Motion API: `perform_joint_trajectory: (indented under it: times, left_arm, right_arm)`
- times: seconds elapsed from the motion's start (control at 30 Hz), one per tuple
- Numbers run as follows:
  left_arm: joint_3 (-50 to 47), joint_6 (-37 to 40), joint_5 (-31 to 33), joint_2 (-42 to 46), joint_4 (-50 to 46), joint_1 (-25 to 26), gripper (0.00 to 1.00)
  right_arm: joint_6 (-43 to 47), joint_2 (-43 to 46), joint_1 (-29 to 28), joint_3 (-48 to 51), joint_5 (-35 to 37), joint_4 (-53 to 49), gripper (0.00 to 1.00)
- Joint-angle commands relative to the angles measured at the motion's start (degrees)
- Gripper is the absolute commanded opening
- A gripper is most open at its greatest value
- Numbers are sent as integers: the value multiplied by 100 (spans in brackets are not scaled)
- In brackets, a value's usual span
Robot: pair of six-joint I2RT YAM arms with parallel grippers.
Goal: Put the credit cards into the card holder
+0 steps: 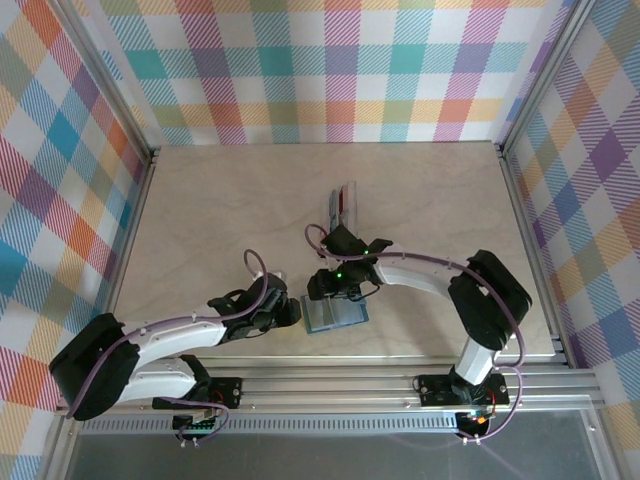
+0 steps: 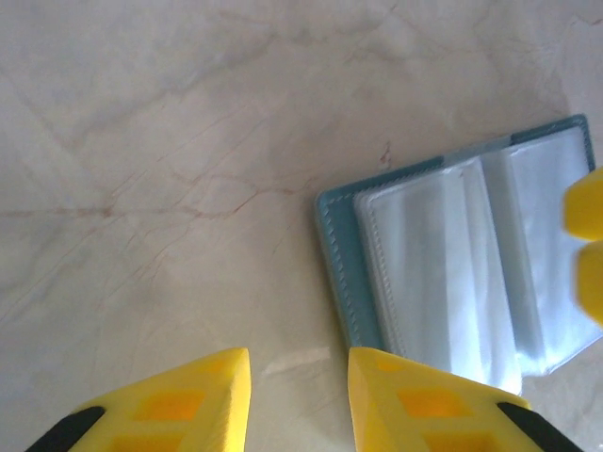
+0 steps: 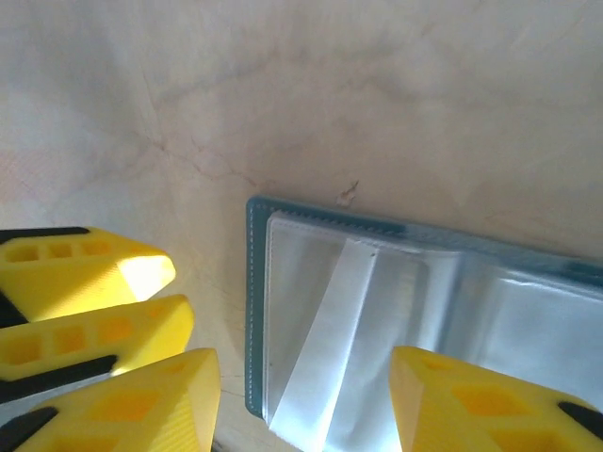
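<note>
The card holder point(image 1: 336, 314) lies open on the table, teal cover down and clear plastic sleeves up point(image 2: 452, 273) point(image 3: 377, 320). My right gripper point(image 1: 336, 288) point(image 3: 303, 377) hovers open over its far part, fingers astride one sleeve page, holding nothing. My left gripper point(image 1: 289, 312) point(image 2: 300, 372) is open just left of the holder, with bare table between its fingers; one finger point(image 2: 424, 405) overlaps the holder's near corner. The credit cards point(image 1: 345, 206) lie stacked beyond the right gripper, red and pale grey showing.
Checked walls enclose the marble-look table point(image 1: 210, 210). The aluminium rail point(image 1: 330, 385) runs along the near edge just below the holder. In the right wrist view the left gripper's yellow fingers point(image 3: 89, 273) show beside the holder.
</note>
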State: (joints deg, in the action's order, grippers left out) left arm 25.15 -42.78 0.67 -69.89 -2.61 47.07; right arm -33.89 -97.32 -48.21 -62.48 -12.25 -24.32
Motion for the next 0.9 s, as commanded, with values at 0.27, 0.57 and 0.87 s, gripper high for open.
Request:
perform_joint_trajectory:
  times: [0.27, 0.57, 0.87]
  left_arm:
    - [446, 186, 98, -382, 349, -90, 33]
    - [465, 212, -167, -733, 731, -252, 35]
    - [373, 214, -242, -709, 815, -376, 35]
  right_arm:
    - [567, 85, 592, -1443, 1056, -1137, 41]
    - [899, -785, 1092, -2629, 1308, -1688, 43]
    - [1104, -1621, 1164, -3461, 1222, -2091, 43]
